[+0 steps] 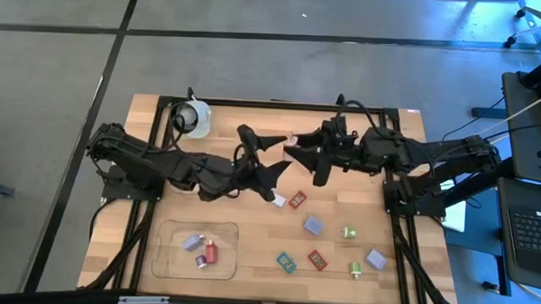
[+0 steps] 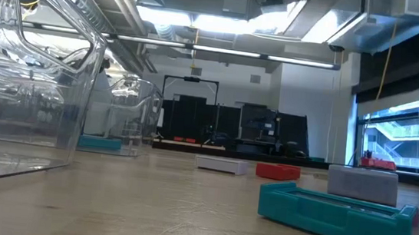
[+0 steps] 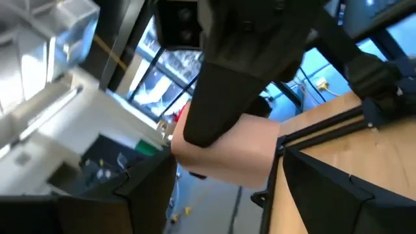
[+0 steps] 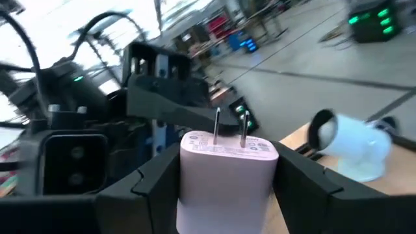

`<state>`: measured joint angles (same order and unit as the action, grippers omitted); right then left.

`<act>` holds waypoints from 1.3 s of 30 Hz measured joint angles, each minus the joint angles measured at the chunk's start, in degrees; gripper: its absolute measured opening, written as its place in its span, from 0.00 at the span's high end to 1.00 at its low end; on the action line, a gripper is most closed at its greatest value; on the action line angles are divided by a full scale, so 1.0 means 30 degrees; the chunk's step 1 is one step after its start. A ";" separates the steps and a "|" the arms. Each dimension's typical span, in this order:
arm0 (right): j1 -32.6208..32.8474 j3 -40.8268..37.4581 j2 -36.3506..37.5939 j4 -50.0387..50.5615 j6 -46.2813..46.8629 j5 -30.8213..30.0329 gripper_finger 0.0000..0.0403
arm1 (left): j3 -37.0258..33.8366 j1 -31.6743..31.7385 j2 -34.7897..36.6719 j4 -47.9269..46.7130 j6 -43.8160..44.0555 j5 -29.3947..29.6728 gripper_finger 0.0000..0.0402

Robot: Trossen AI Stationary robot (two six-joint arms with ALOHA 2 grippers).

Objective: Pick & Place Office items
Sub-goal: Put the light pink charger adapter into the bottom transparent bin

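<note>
While the white plug piece (image 4: 227,162) hangs in mid-air between the two arms, the left gripper (image 1: 268,156) waits with its fingers spread on either side of it. The right gripper (image 1: 305,156) is clamped on its flanks.

My worry is the handover. If the right lets go before the left bites, the piece drops, and the narrow grip could also let it twist.

Below and behind the left gripper, one clear tray (image 1: 167,261) holds what look like three office items (image 1: 201,251). Below the right gripper lie eight loose pieces (image 1: 317,259): two red, two lavender, two green, one teal, one white.
</note>
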<state>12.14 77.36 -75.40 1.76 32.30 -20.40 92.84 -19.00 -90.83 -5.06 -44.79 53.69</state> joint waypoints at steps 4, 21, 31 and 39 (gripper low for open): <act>-0.0069 0.0000 -0.0007 0.0128 0.0048 0.0830 0.48 | 0.0000 -0.0001 -0.0015 0.0057 -0.1129 -0.0372 0.31; -0.0073 0.0000 0.0032 0.0268 0.0078 0.1774 0.48 | 0.0007 -0.0015 0.0015 0.0116 -0.0091 -0.1280 0.50; -0.0111 0.0000 0.0036 0.0625 0.0378 0.2182 0.44 | 0.0000 -0.0183 -0.0029 0.0111 0.0509 -0.1059 0.50; -0.1085 -0.0022 0.0715 0.2052 0.0456 0.3686 0.20 | 0.0000 -0.0189 -0.0073 0.0098 0.2896 -0.0411 0.50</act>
<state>8.89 77.30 -73.25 7.92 33.67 -9.34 92.84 -19.57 -91.05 -4.77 -36.10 52.45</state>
